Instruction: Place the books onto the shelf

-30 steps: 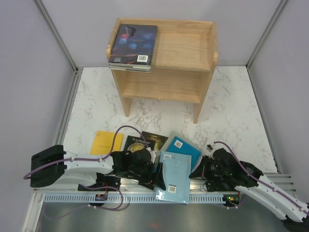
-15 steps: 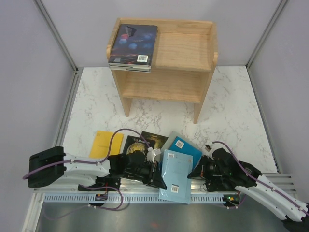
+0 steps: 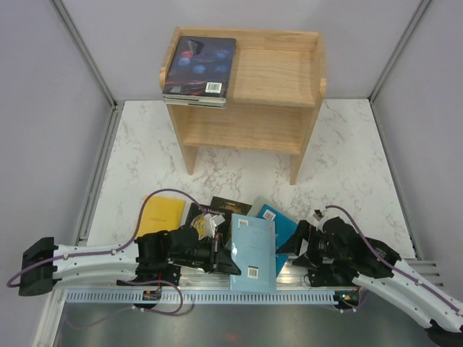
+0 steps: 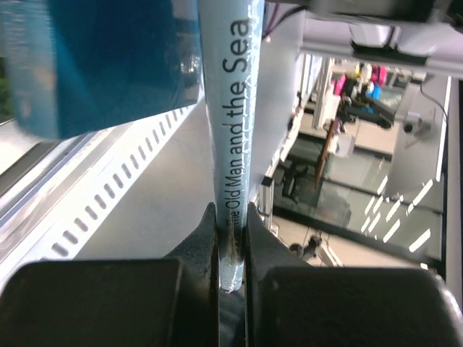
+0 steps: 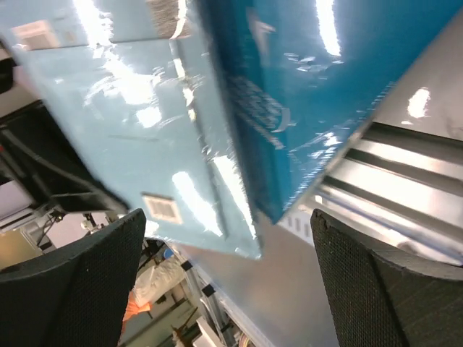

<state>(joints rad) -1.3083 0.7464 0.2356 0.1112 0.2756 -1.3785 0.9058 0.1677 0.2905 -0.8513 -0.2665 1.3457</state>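
My left gripper (image 3: pixel 226 256) is shut on the spine edge of a light blue book (image 3: pixel 253 249), which stands tilted over the table's near edge. In the left wrist view that spine (image 4: pixel 233 144) is pinched between the jaws of my left gripper (image 4: pixel 231 246). A teal book (image 3: pixel 281 224) lies partly under it, beside my open right gripper (image 3: pixel 295 244). The right wrist view shows the light blue book (image 5: pixel 145 123) and teal book (image 5: pixel 311 94) ahead of my right gripper (image 5: pixel 231 282), which holds nothing. A black book (image 3: pixel 226 208) and a yellow book (image 3: pixel 160 215) lie flat. A navy book (image 3: pixel 200 66) rests on the wooden shelf (image 3: pixel 278 76).
The shelf stands at the back centre on a white marble tabletop (image 3: pixel 347 173). A slotted metal rail (image 3: pixel 108 295) runs along the near edge by both arm bases. Grey walls close in the left and right sides.
My left gripper closed on the light blue book and tipped it up on edge while the arm rose. My right gripper opened and let the book go.
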